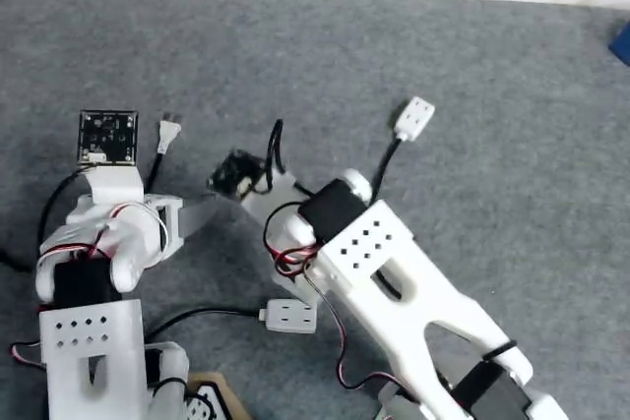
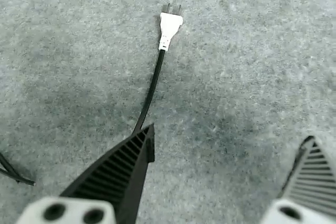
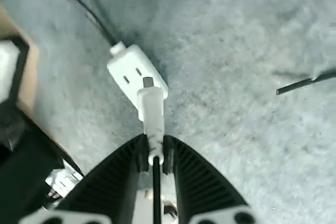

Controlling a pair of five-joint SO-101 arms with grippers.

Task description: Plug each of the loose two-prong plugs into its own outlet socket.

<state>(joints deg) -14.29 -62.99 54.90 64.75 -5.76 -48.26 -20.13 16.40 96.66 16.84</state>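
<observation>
Plug one, the held plug [image 3: 151, 106], is pinched at its cord end by your right gripper [image 3: 154, 141]. The jaws are narrowed tight onto it, and its nose hangs above the near socket [image 3: 130, 69] close to one edge. The prongs have not entered any slots; they look to sit off to the side of them. If you push now, the most likely trouble is the near socket skating away across the grey carpet [image 1: 512, 95], since nothing pins it down. Because you grip the held plug so far back, it may also pivot between the fingers and skew further. Line up the prongs before you press. Your left gripper [image 2: 229, 135] is spread wide and holds nothing. It hangs above the carpet with the loose plug [image 2: 170, 23] lying ahead of it, prongs pointing away. Its black cord [image 2: 151, 85] runs back beneath one finger [image 2: 123, 169]. If you close where you are, you would catch only air. The far socket [image 1: 413, 117] lies well apart from that loose plug, and the right arm [image 1: 394, 263] stands close to the path between them, so the carry will have to keep clear of it. A cardboard piece [image 1: 217, 386] sits near the near socket, by the left arm's base.
</observation>
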